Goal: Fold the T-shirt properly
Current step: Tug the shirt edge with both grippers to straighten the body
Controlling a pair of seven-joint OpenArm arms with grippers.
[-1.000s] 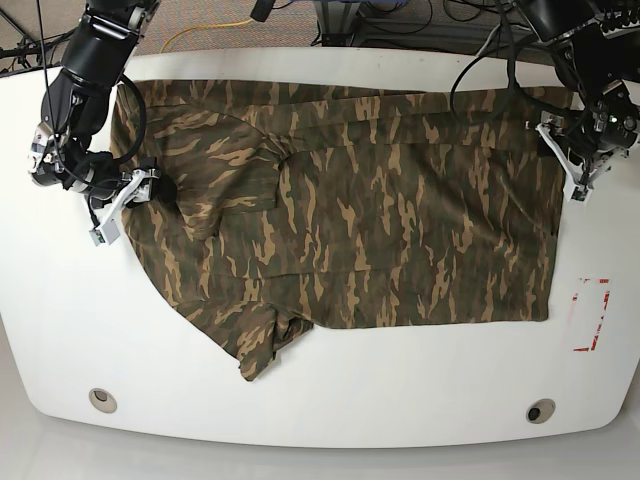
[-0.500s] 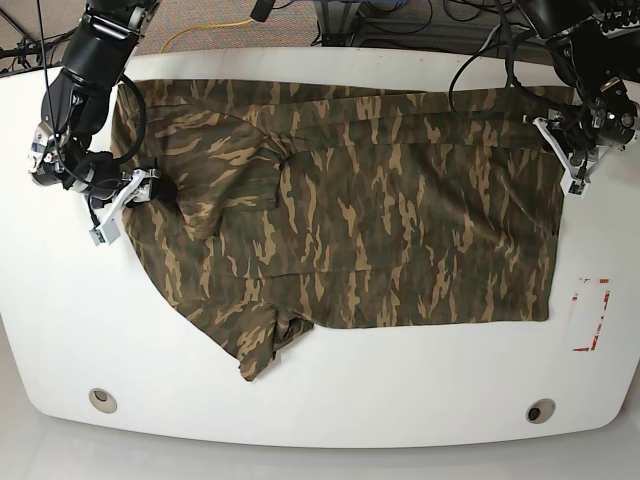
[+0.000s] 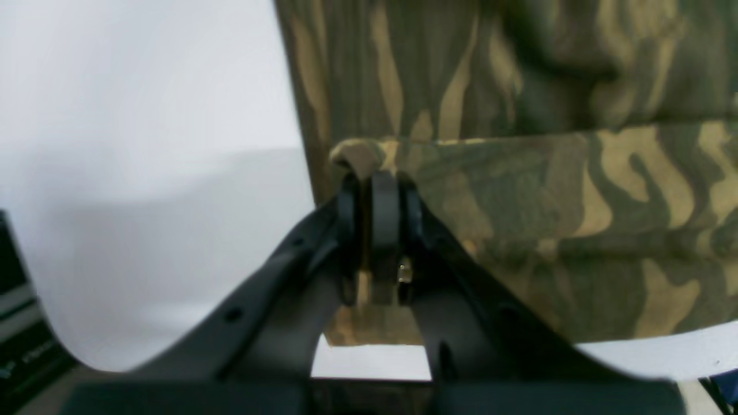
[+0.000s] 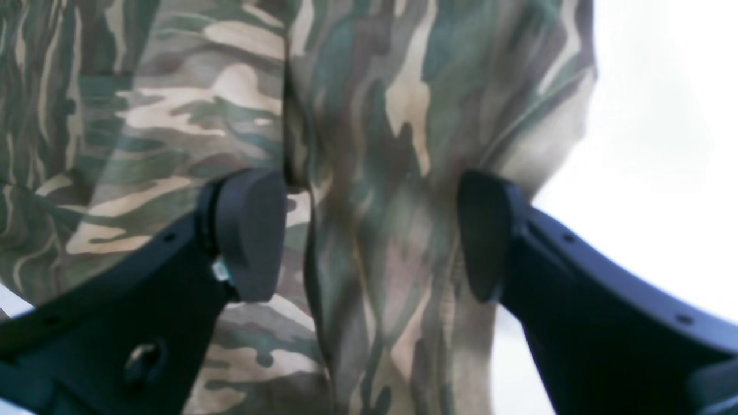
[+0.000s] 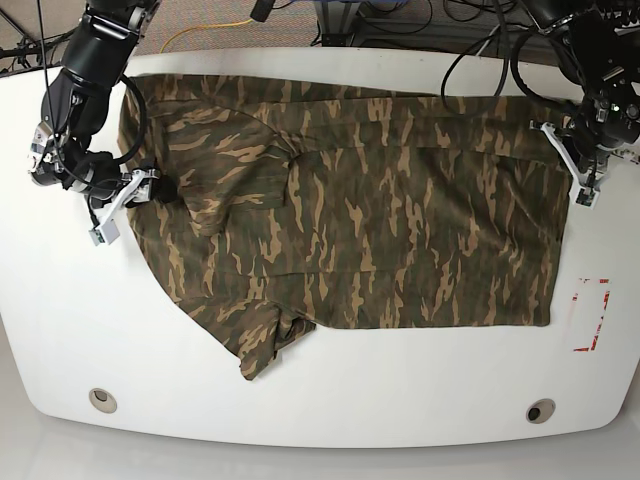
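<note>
- Right pincer (image 5: 128, 196), at base view's left: jaws wide, straddling a raised ridge of T-shirt (image 5: 370, 220) at the collar end, not pinched yet.
- T-shirt spread flat across white counter (image 5: 320, 390); one sleeve tucked inward, body's far side folded in too, so folding looks under way.
- Left pincer (image 3: 377, 202): clamped tight on the hem corner.

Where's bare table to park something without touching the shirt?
Free: the wide white strip of table between the T-shirt hem and the near edge, and the patch left of the lower sleeve. The right margin is narrow, holding red tape marks. Crowded: both far corners, where the left gripper and right gripper work.
</note>
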